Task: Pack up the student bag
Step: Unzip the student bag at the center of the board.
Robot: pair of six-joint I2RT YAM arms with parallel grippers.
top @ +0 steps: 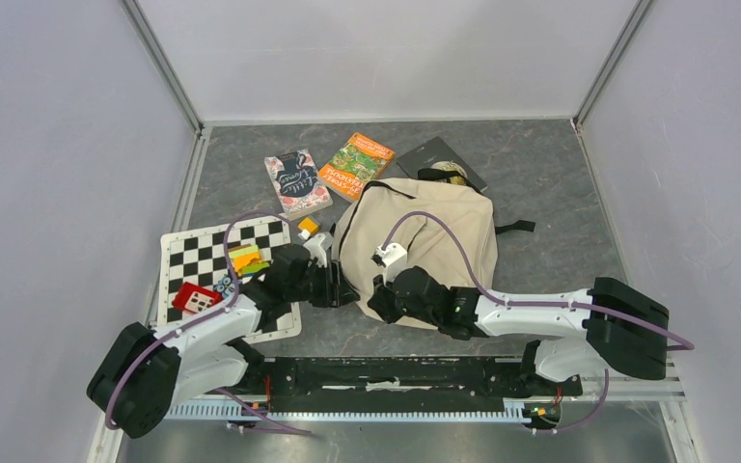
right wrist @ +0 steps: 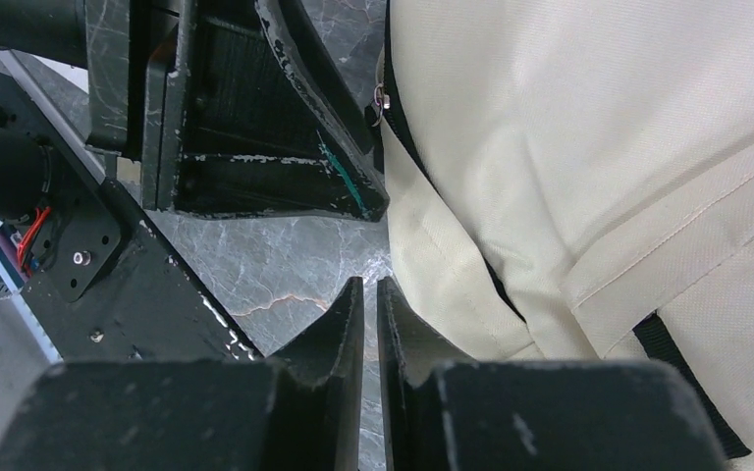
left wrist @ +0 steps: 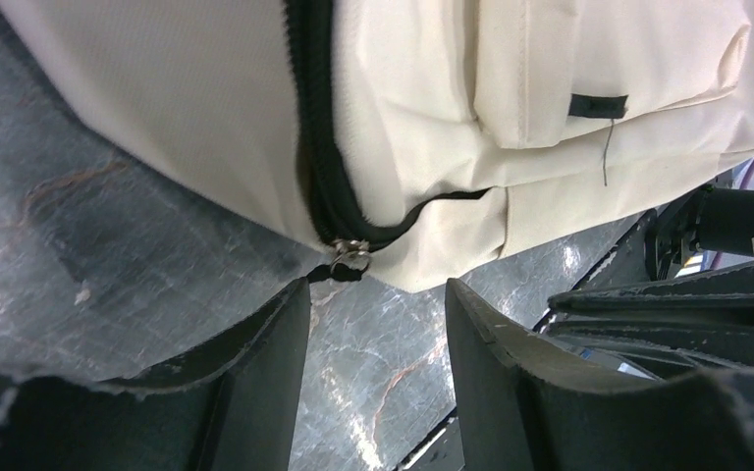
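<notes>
Student bag [top: 425, 241]: cream fabric backpack, lying flat about the middle of the grey marbled table [top: 560, 174], black strap trailing toward the right edge. Its black zipper [left wrist: 319, 147] runs down to a metal pull [left wrist: 350, 257] at the bag's near-left corner.

Left gripper [left wrist: 378, 294]: jaws apart, low over the table at that corner, the pull just beyond one fingertip, not gripped.

Right gripper [right wrist: 370, 289]: jaws drawn together with only a sliver between them, just beside the bag's near edge.

Left edge: checkered mat [top: 203, 256], carrying a red item [top: 196, 297] and a stack of coloured pads [top: 246, 258].

Far side: patterned book [top: 297, 183], orange-and-green book [top: 355, 166], dark book [top: 444, 154] partly under the bag. A small yellow block [top: 308, 227] lies between mat and bag.
</notes>
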